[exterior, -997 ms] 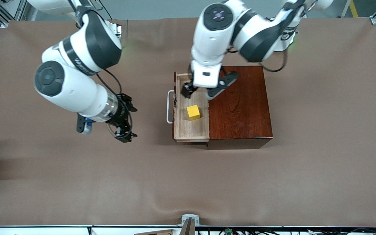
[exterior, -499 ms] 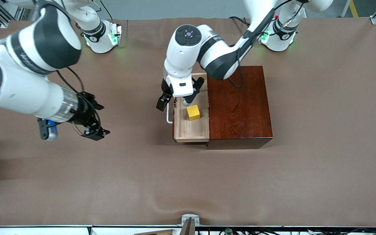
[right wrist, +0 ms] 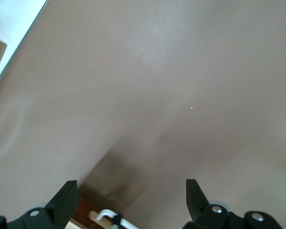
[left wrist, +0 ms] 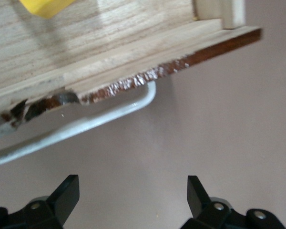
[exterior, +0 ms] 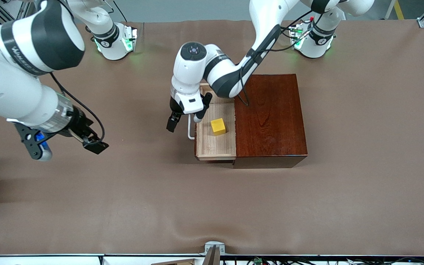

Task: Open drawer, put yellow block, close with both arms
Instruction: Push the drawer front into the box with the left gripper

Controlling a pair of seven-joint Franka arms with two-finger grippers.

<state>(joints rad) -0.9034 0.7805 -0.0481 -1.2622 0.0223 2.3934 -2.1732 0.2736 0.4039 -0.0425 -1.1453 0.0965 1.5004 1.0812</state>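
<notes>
You had the block (exterior: 218,126) lying in the open drawer (exterior: 215,147), so all that was left was the close, and that was where it could go sour. Your left gripper (exterior: 185,118) hung in front of the white handle (exterior: 189,129) with its jaws spread wide, both fingers out over the bare table (exterior: 234,206), short of the drawer's front edge; nothing was gripped. If you had pushed from there with the fingers spread before the loop, one could have snagged in it, or driven against just one end of the front, and the tray would likely have cocked and jammed in the box (exterior: 271,117). A hard shove might also have slid the whole box toward the left arm's end, since nothing braced it. Your right gripper (exterior: 92,143) sat over open table well apart from the drawer, toward the right arm's end, jaws spread and empty, so it could not have steadied anything in time. The chipped front edge looked rough enough to catch a fingertip
</notes>
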